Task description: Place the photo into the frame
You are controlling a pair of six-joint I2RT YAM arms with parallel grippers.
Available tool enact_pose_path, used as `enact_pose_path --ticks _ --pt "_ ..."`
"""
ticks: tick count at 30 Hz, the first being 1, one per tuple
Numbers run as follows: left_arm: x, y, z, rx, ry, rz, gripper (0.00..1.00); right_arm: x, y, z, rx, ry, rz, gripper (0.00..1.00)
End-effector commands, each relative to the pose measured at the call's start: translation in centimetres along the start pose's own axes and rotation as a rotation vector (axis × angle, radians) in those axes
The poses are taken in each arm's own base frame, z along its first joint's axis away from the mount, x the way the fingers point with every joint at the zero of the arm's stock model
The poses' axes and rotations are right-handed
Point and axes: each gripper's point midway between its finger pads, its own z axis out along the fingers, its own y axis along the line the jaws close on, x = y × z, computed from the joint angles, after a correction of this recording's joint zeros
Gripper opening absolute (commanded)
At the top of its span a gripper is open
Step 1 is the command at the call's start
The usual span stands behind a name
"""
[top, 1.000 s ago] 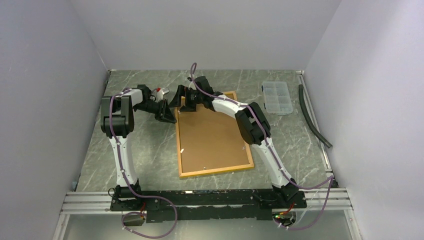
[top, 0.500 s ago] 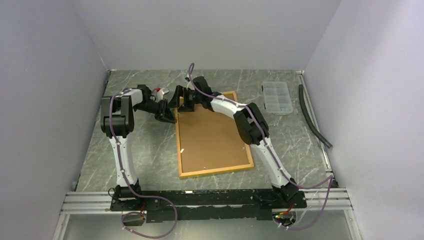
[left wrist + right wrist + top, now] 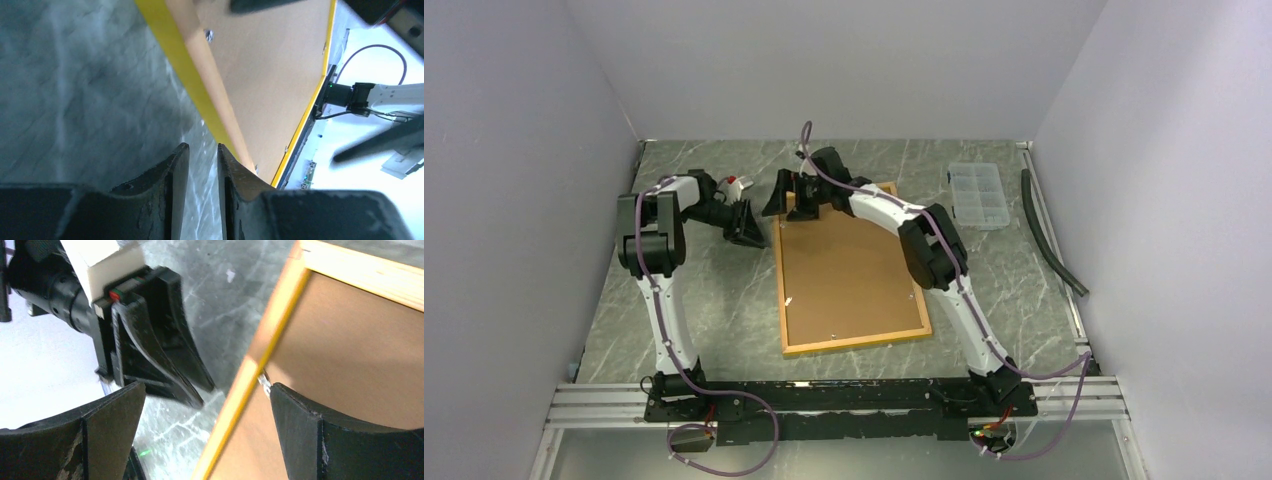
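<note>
The top view looks down from above and behind the arm bases, taking in the whole grey-green marbled stone counter [image 3: 714, 300]. The left wrist view sits low and close, facing near-right past the left arm's dark fingers [image 3: 170, 200]. The right wrist view, equally close, faces left between the right arm's black fingers [image 3: 325, 440]. All three share the left edge of the yellow-rimmed, brown-backed rectangular frame [image 3: 844, 290].

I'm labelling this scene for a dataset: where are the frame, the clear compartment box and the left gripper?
frame [image 3: 857, 342]: top view, on its near border.
clear compartment box [image 3: 978, 195]: top view, on its middle.
left gripper [image 3: 202, 146]: left wrist view, between the fingertips.
</note>
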Motion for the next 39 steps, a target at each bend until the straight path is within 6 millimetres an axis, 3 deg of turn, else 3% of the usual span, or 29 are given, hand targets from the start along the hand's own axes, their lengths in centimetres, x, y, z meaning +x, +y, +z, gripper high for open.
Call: enact_pose_path --ticks 1,4,7,10,14,19,25,30,36,39 --pt "-0.2 -1.5 -3.4 -0.088 -0.010 0.133 0.34 -7.3 3.3 -9.6 0.079 -0.204 -0.126 1.00" --pt "1.3 -0.8 -3.5 -0.164 0.042 0.195 0.34 -7.9 0.2 -15.8 0.245 -0.306 -0.117 1.00" --pt "3.4 0.1 -2.9 -0.262 0.121 0.283 0.34 -7.1 -4.0 -22.8 0.411 -0.403 -0.063 1.00" --pt "5.5 0.0 -1.4 -0.308 0.208 0.361 0.34 -4.4 -8.5 -27.2 0.535 -0.441 0.017 1.00" --pt "7.6 -0.7 -0.3 -0.327 0.286 0.419 0.33 -1.1 -12.5 -28.9 0.603 -0.426 0.080 1.00" --pt "10.4 -1.5 0.6 -0.328 0.374 0.470 0.32 0.0 -14.8 -28.0 0.606 -0.390 0.120 1.00" --pt "12.8 -3.0 1.4 -0.297 0.435 0.508 0.32 -1.0 -15.5 -25.1 0.511 -0.353 0.153 1.00" --pt "13.9 -4.3 3.2 -0.255 0.483 0.539 0.31 -3.4 -13.8 -21.2 0.419 -0.316 0.129 1.00" --pt "15.1 -7.5 7.1 -0.166 0.555 0.578 0.32 -5.5 -10.0 -14.2 0.304 -0.218 0.063 1.00" --pt "15.9 -9.2 8.3 -0.123 0.600 0.593 0.34 -6.5 -9.6 -12.7 0.327 -0.199 0.031 1.00"
